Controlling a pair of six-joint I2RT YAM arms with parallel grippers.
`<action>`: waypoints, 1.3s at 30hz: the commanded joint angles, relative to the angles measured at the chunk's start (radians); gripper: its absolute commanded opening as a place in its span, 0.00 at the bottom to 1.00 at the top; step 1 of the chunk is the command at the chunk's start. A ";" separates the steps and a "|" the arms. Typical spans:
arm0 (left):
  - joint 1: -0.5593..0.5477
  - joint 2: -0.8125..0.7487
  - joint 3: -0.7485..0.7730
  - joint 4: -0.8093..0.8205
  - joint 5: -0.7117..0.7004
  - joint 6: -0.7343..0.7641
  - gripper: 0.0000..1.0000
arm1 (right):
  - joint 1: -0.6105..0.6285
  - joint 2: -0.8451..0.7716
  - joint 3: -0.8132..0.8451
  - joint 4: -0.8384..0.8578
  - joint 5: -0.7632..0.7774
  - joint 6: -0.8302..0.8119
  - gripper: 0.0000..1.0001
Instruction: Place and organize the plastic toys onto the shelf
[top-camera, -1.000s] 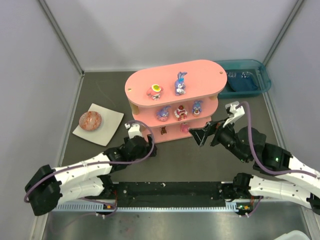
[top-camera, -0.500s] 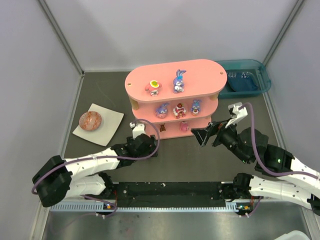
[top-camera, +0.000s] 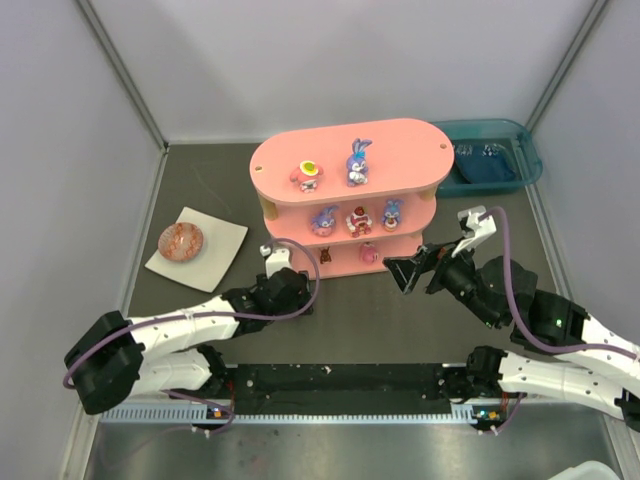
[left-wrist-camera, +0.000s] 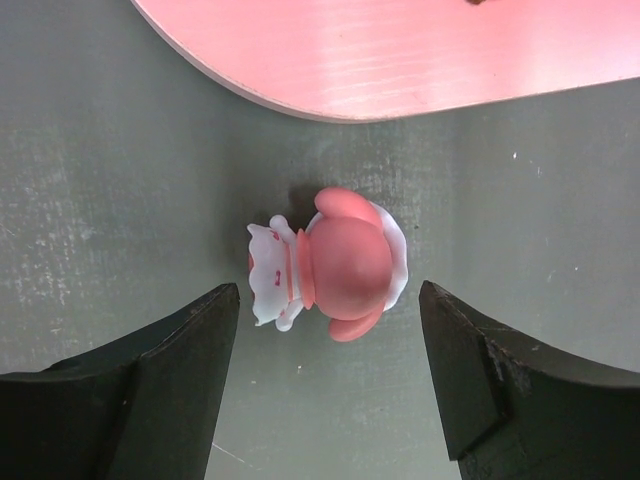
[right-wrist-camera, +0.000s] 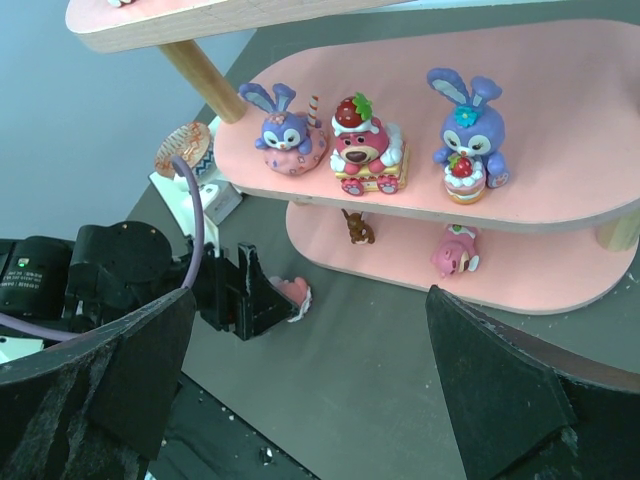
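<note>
Pink toy on tabletop, just off the shelf edge
Left hand open astride it, gaps both sides; right hand wide open, empty.

Pale grey walls enclose a dark grey tabletop on three sides, evenly lit.

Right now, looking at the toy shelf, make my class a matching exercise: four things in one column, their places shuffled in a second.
Things: 1 brown toy; 2 strawberry bear; 3 speckled ball; 4 teal bin.
Places: A on the white plate; B shelf's middle tier; C behind the shelf's right end; D shelf's bottom tier.
Pairs: 1-D, 2-B, 3-A, 4-C.
</note>
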 joint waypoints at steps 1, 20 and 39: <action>-0.002 0.003 -0.011 0.060 0.047 0.021 0.77 | 0.009 -0.001 -0.003 0.019 0.017 0.009 0.99; -0.002 -0.003 -0.053 0.087 0.048 -0.010 0.65 | 0.009 -0.005 -0.011 0.019 0.011 0.010 0.99; -0.002 -0.222 -0.116 0.049 0.137 -0.018 0.50 | 0.009 -0.019 -0.036 0.044 0.006 -0.020 0.99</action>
